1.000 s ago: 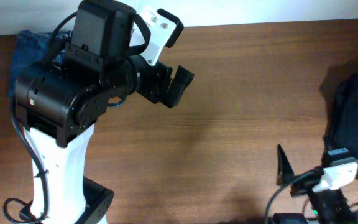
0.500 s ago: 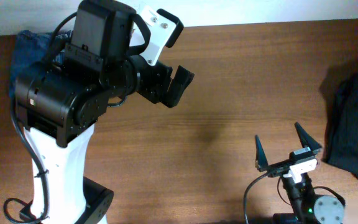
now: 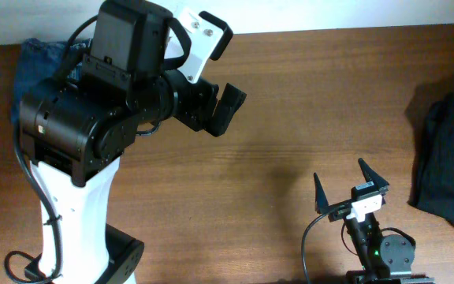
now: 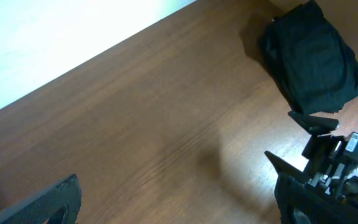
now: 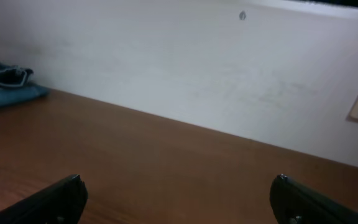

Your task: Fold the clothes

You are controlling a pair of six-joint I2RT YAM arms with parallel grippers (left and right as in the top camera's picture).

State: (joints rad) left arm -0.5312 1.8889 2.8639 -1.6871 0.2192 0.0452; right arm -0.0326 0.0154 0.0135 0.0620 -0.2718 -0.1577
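The clothes, blue denim jeans (image 3: 31, 61), lie bunched at the table's far left corner, half hidden behind my left arm. In the right wrist view the jeans (image 5: 5, 84) sit against the wall at the far left. My left gripper (image 3: 215, 110) hangs open above bare wood right of the jeans, with nothing between its fingers (image 4: 179, 208). My right gripper (image 3: 342, 175) stands open near the front edge, right of centre. It points toward the back wall over bare table (image 5: 176, 193) and holds nothing. The left wrist view also catches the right gripper (image 4: 300, 142).
A dark, nearly black folded garment (image 3: 452, 162) lies at the table's right edge, and the left wrist view shows this dark garment (image 4: 312, 56) too. The left arm's bulky black and white body (image 3: 77, 142) covers the left side. A white wall (image 5: 197, 68) runs along the far edge.
My right gripper has swung left, away from the dark garment, and turned to face the back wall. The left arm has not moved.
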